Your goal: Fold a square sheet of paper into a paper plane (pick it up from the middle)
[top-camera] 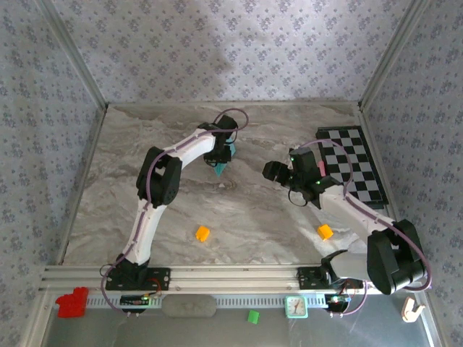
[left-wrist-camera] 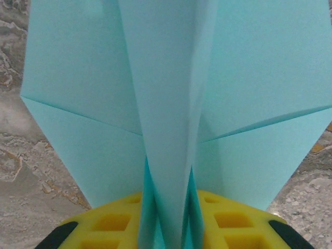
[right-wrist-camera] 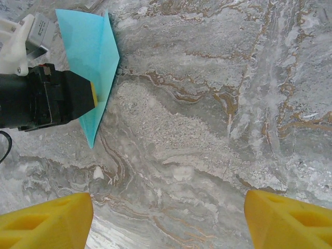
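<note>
Tabletop (top-camera: 123, 159) is bare marble for most of the way left of the board (top-camera: 354, 163), which lies at the right edge. One orange cube (top-camera: 202, 233) and a second cube (top-camera: 325, 231) sit nearer the arm bases than the board. Plane (top-camera: 220, 169) (left-wrist-camera: 171, 104) (right-wrist-camera: 93, 57) well left of board: plain teal dart, centre keel, wings spread, tip down. Left jaws narrow, holding plane's keel. Right jaws wide, empty, between plane and board

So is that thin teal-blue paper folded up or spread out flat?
Folded: the teal-blue paper has a raised centre ridge with creased wings either side, tapering to a point.
</note>
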